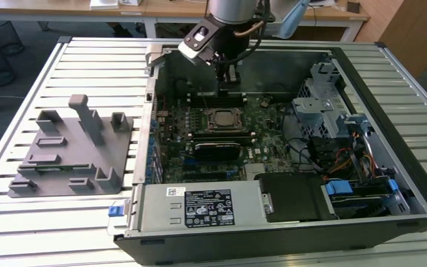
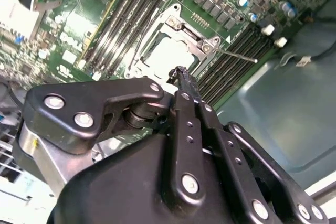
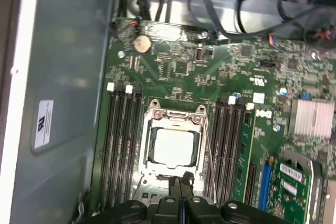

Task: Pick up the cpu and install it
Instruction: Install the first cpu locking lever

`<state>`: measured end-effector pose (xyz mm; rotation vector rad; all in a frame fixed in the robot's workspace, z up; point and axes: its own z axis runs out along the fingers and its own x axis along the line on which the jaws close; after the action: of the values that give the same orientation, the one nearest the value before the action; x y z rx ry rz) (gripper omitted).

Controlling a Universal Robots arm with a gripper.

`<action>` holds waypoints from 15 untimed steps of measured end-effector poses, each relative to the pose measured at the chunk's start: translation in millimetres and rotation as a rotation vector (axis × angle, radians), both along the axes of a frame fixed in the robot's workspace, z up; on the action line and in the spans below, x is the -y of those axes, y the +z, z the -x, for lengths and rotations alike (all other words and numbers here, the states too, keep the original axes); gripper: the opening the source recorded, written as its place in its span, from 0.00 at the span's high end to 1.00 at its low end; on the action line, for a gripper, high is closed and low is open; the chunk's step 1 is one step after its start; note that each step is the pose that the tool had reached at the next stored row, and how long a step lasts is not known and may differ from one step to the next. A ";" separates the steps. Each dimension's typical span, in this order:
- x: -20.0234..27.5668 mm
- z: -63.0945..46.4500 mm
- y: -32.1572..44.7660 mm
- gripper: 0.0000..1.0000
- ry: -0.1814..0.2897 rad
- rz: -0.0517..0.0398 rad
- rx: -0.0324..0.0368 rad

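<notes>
hovering over the far part of the open computer case [image 1: 402, 183], the end effector [image 1: 228, 83] has its fingers pressed together with nothing between them. the cpu [image 3: 173, 146] [image 2: 167, 53] lies flat inside the socket frame [image 3: 149, 111] on the motherboard [image 3: 178, 66], close beyond the fingertips in both wrist views. at the exterior view's left, a grey holder block [image 1: 73, 161] sits on the slatted bench [image 1: 87, 67].

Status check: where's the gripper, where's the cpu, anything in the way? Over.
Gripper shut, empty, over the motherboard beside the socket. Cpu lying in the socket, top uncovered. Thin lever rod along the socket's side.
</notes>
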<state>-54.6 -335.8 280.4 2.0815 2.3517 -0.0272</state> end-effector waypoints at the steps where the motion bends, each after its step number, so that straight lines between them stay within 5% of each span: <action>1: 0.0 0.0 -0.2 0.88 0.020 0.0000 0.0000; 15: 0.0 0.0 -2.4 0.88 0.273 -0.0001 0.0000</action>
<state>-54.6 -335.8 277.9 1.7408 2.6112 -0.0266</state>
